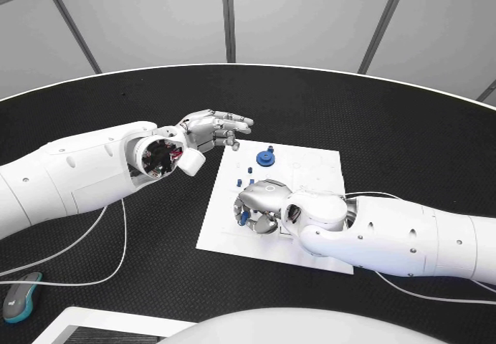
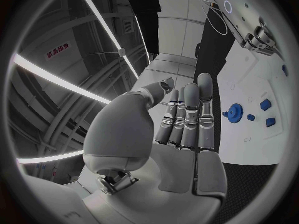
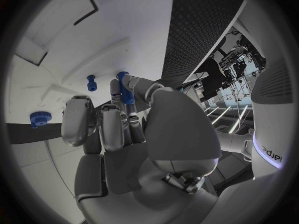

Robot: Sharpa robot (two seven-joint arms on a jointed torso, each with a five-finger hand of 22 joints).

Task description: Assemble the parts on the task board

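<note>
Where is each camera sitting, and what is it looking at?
Head view: on the robot's head, looking down at the table and board; both arms and hands show.
Left wrist view: behind the left robot hand, open and empty, beside the board.
Right wrist view: behind the right robot hand, pinching a blue peg over the board.
Shared: all three show the blue gear.

Two glossy white arm shells, studded with small dark screws, ending in silver segmented hands: left hand (image 1: 212,129), right hand (image 1: 264,204). Thin white cables trailing beside each arm. Open round wrist housing behind left hand.
</note>
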